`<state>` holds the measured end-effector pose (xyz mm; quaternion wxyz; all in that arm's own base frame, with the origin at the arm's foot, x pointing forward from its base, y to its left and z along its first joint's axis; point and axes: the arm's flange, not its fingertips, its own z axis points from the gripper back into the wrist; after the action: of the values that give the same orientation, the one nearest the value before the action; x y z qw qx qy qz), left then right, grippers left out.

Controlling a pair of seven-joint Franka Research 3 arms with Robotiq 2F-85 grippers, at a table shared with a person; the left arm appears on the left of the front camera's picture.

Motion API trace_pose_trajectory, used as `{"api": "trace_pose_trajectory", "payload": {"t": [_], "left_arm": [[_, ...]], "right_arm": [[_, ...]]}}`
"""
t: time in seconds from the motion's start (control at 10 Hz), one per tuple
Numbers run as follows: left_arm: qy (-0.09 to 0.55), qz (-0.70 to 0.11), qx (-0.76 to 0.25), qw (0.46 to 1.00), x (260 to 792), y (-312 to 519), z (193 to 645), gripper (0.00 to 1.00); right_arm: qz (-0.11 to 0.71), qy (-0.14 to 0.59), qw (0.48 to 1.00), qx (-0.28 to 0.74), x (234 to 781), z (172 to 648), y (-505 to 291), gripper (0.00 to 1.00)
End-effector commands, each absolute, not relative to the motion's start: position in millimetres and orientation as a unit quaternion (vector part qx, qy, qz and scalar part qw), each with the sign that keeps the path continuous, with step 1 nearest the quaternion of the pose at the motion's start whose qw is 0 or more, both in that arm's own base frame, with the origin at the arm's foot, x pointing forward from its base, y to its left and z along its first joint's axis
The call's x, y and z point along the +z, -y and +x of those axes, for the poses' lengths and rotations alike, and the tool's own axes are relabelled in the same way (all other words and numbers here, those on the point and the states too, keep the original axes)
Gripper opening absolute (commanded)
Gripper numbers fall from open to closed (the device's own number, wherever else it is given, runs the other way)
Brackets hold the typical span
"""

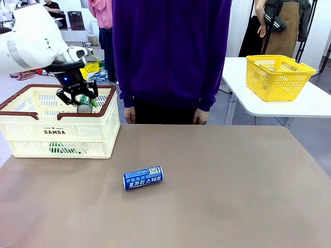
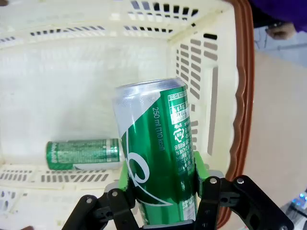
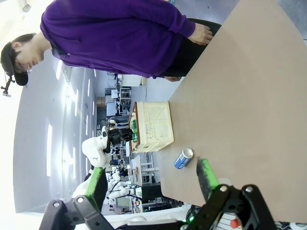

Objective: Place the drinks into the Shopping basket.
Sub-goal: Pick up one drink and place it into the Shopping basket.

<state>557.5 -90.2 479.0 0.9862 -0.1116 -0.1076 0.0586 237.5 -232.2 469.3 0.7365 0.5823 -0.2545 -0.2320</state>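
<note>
my left gripper point(image 2: 161, 172) is hanging inside the shopping basket point(image 1: 77, 137), a green can point(image 2: 158, 158) filling my jaws, with the slotted side wall crowding close beside it. another green can point(image 2: 81, 154) is lying on the floor below, and the floor beside it is lying bare. open table point(image 1: 232, 181) is surrounding the blue can point(image 1: 143, 177). a person point(image 1: 170, 51) is blocking the far edge.

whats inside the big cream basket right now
A green can lies on its side on the basket floor. The left claw holds a second can above, hiding part of the floor.
</note>
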Motion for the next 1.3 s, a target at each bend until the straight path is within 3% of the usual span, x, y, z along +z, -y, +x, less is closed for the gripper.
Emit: {"api": "trace_pose_trajectory", "payload": {"t": [0.0,0.3,0.6,1.2], "left_arm": [[0.119,-0.094,0.046,0.987,478,92,553,0.0],[0.124,-0.064,0.042,0.989,454,101,560,0.0],[0.09,-0.066,0.033,0.993,420,110,567,0.0],[0.069,-0.04,0.052,0.995,401,104,573,0.0]], "right_arm": [[0.588,0.264,0.73,-0.226,472,239,233,1.0],[0.588,0.264,0.73,-0.226,472,239,233,1.0],[0.588,0.264,0.73,-0.226,472,239,233,1.0],[0.588,0.264,0.73,-0.226,472,239,233,1.0]]}}
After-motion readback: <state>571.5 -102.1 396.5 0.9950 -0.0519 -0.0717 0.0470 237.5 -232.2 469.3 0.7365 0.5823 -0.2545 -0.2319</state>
